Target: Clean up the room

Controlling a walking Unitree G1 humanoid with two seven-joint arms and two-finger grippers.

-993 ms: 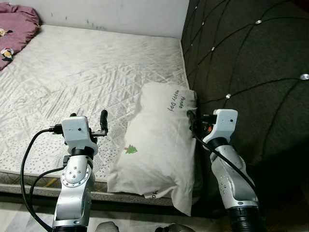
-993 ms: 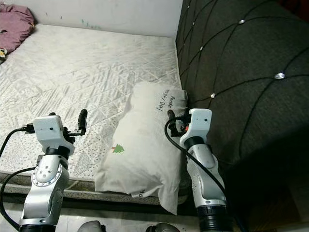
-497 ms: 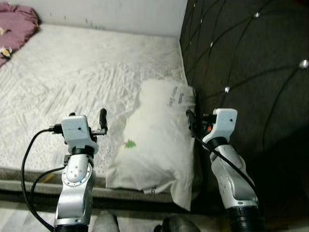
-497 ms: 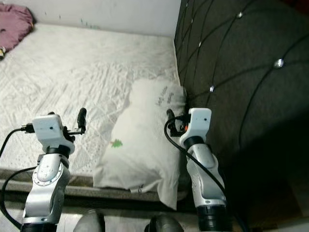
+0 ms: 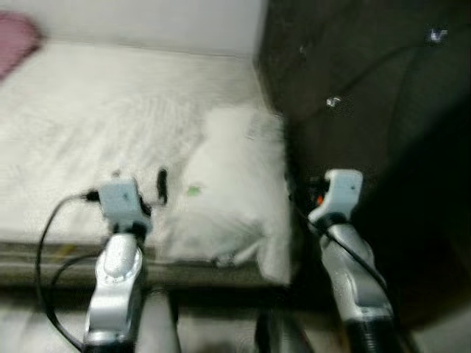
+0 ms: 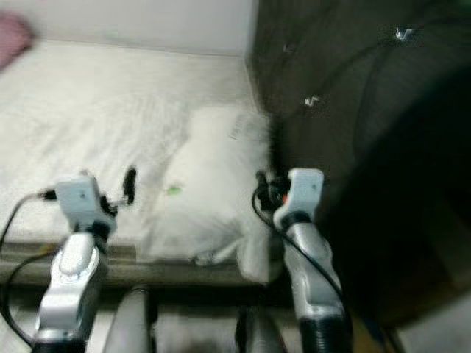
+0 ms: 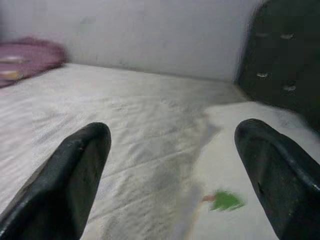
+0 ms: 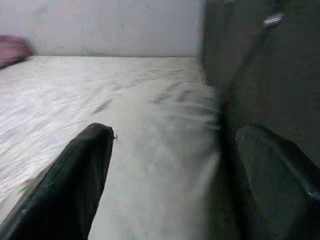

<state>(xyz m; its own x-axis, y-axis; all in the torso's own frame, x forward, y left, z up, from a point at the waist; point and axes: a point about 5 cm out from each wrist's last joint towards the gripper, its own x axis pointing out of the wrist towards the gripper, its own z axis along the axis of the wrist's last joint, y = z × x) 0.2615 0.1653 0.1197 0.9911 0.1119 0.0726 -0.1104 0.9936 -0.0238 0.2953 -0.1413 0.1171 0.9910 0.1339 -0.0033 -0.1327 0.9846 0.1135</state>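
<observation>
White pillow [image 5: 235, 187] lies at the mattress [image 5: 96, 125] corner, against the dark tufted headboard [image 5: 353, 88]. The head views are now blurred and the bed edge sits higher in frame than a second ago, so the camera has moved; the pillow appears unshifted on the bed. Left gripper [image 7: 175, 175] and right gripper [image 8: 170, 175] hover with fingers apart, holding nothing. The pillow's lettering is unreadable in the blur; a green mark [image 7: 226, 201] shows
</observation>
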